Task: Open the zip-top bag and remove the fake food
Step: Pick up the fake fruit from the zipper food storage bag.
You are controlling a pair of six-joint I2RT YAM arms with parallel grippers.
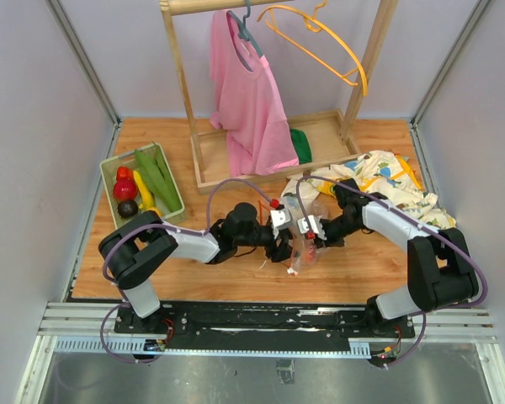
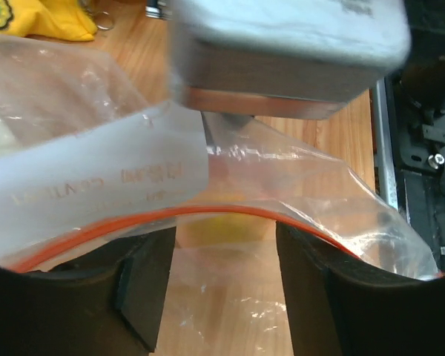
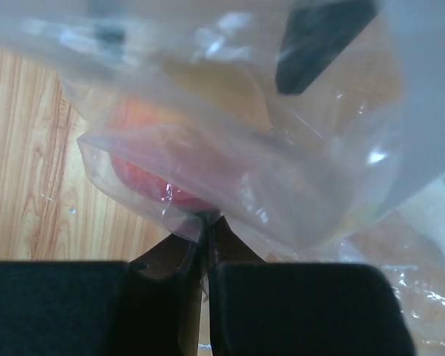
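At centre — zip-top bag (image 1: 300, 252) lengthwise near-to-far

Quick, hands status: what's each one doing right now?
Left hand: open, fingers astride the zip-top bag at its zipper edge.
Right hand: closed, pinching the zip-top bag's plastic.

Counter (image 1: 345, 271): light wooden board, grain running 9 to 3 o'clock.
- 10 o'clock: pale green rectangular plastic tray (image 1: 106, 178), set at a slant.
- 12 o'clock: flat wooden base of a garment rack (image 1: 324, 135), tray-like, uprights rising from it.
- 2 o'clock: crumpled white-and-yellow printed cloth (image 1: 387, 181), spread out to the 3 o'clock edge.
- Centre, toward 6 o'clock: clear zip-top bag (image 1: 301, 252) with an orange-red zipper strip; cannot tell if its lower end touches the wood.
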